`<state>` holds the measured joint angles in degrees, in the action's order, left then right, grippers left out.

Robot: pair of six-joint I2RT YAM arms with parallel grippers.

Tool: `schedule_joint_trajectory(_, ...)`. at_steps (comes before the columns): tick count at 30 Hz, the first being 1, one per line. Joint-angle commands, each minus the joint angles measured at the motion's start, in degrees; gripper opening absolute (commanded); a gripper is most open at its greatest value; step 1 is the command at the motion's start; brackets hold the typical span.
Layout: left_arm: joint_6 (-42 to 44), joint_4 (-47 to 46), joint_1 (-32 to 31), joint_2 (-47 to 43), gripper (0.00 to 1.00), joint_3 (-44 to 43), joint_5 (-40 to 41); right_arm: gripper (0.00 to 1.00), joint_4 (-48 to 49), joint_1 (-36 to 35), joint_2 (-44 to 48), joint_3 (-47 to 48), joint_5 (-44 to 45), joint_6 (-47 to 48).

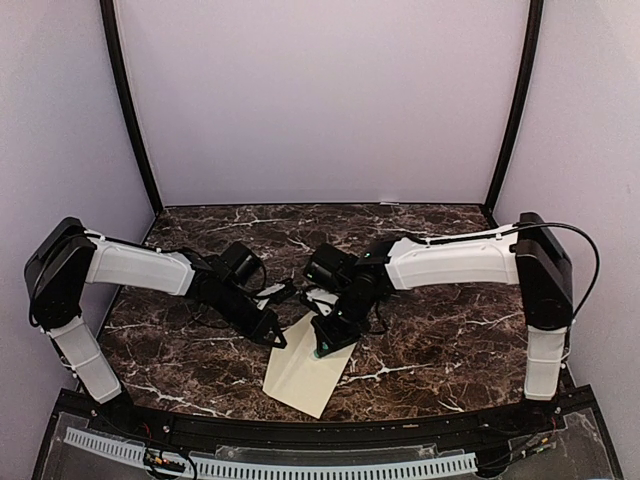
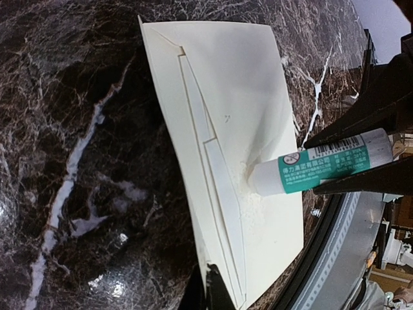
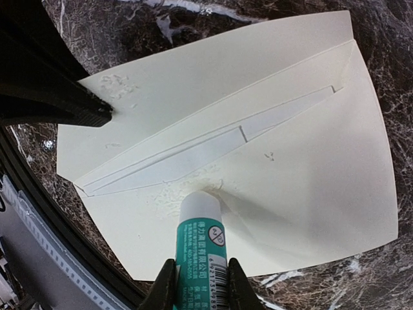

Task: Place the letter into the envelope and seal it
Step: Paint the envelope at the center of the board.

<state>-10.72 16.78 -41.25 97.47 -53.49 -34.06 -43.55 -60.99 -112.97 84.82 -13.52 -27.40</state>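
Observation:
The cream envelope [image 1: 300, 375] lies on the marble table at the front centre, flap open, and fills the left wrist view [image 2: 239, 97] and the right wrist view [image 3: 290, 161]. My right gripper [image 3: 201, 274] is shut on a teal-and-white glue stick [image 3: 201, 245] and presses its white tip onto the envelope beside the fold, where glue crumbs show. My left gripper [image 2: 208, 278] is shut on the envelope's edge, and one of its fingers [image 3: 77, 106] rests on the flap. The letter's white edge shows in the envelope's open mouth.
The dark marble table [image 1: 430, 330] ends at a black front rail [image 1: 330, 432], with a white slotted cable tray [image 1: 300, 468] below it. Lilac walls and black corner posts enclose the back and sides.

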Motion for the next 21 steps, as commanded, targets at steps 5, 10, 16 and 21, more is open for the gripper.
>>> schedule_joint_trajectory(5, 0.0, -0.4, -0.1, -1.0, 0.00, 0.3, -2.7, 0.07, -1.2, 0.5, -1.9, 2.8, 2.4, 1.1)
schedule_joint_trajectory(10, 0.0, -0.6, 0.0, -0.7, 0.00, 0.4, -3.1, 0.07, -2.5, 0.5, -3.1, 3.7, 3.9, 2.0)
schedule_joint_trajectory(16, -0.1, -0.7, -0.1, -0.2, 0.00, 0.4, -3.7, 0.06, -2.8, 0.6, -3.6, 4.0, 5.3, 2.5)
schedule_joint_trajectory(21, -0.2, -0.7, -0.1, 0.2, 0.00, 0.3, -3.3, 0.06, -3.2, 0.5, -4.1, 4.6, 4.4, 3.1)
